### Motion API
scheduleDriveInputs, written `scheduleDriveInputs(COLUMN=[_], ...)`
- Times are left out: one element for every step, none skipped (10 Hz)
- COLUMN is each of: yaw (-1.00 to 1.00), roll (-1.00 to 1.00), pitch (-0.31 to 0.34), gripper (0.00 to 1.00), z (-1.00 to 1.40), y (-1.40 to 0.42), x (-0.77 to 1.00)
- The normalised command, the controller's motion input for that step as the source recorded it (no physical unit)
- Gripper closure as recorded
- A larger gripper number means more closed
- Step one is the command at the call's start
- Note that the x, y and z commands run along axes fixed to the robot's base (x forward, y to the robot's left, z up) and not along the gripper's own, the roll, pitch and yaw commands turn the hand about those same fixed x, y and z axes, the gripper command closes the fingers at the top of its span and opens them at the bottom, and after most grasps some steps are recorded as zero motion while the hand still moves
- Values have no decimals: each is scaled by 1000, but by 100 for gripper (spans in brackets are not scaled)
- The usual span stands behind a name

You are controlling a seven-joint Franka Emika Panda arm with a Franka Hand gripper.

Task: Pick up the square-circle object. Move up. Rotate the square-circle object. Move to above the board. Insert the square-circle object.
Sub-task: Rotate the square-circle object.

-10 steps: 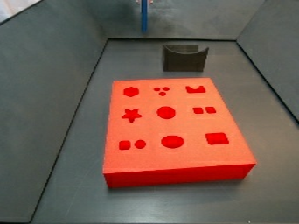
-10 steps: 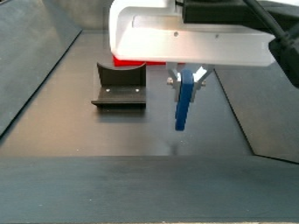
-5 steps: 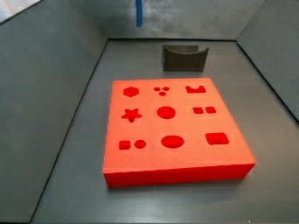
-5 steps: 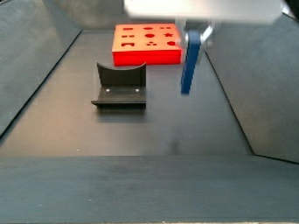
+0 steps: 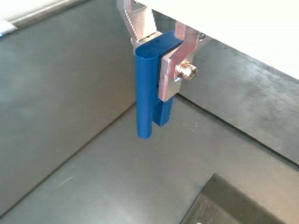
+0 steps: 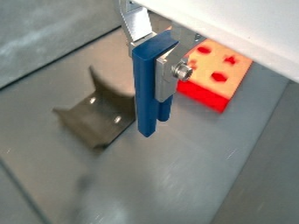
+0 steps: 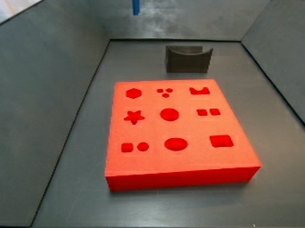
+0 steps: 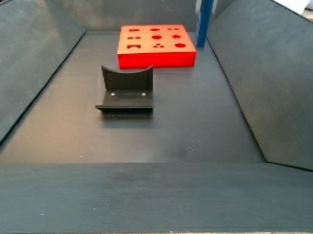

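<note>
My gripper (image 5: 156, 63) is shut on the square-circle object (image 5: 146, 107), a thin blue piece that hangs straight down between the silver fingers (image 5: 176, 70), its two short legs pointing down. Both wrist views show this grip (image 6: 155, 63) on the blue piece (image 6: 146, 109). In both side views only the piece's lower end shows at the top edge (image 7: 135, 6) (image 8: 203, 20); the gripper itself is out of frame there, high above the floor. The board (image 7: 179, 165), a flat red block with shaped recesses, lies on the floor and also shows in a side view (image 8: 156, 57) and a wrist view (image 6: 211, 87).
The dark fixture (image 7: 187, 59) stands on the floor beyond the board, also seen in a side view (image 8: 124, 91) and below the piece in a wrist view (image 6: 93, 118). Sloped grey walls (image 7: 53, 80) enclose the floor on all sides.
My gripper has risen with the blue piece in it. The gripper body has left the top of the side views and only the piece's lower end still shows.
</note>
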Motion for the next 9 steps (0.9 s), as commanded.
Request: scheduleDriveInputs(yaw=[22,22,260,224,247,171,120,75,61], roll=[112,112,26,14,14,14,15,8,2], pitch=[32,25,68,65,61,56,37,-3,-18], gripper=[100,100,100,100,100,100,100,100,100], z=[247,72,0,0,0,-1000,-1000,-1000,-1000], y=[-511,-213,-54,-34,0,0,0,-1,-2], x=[-73,-27,-12,-13,0,0,8,17,16])
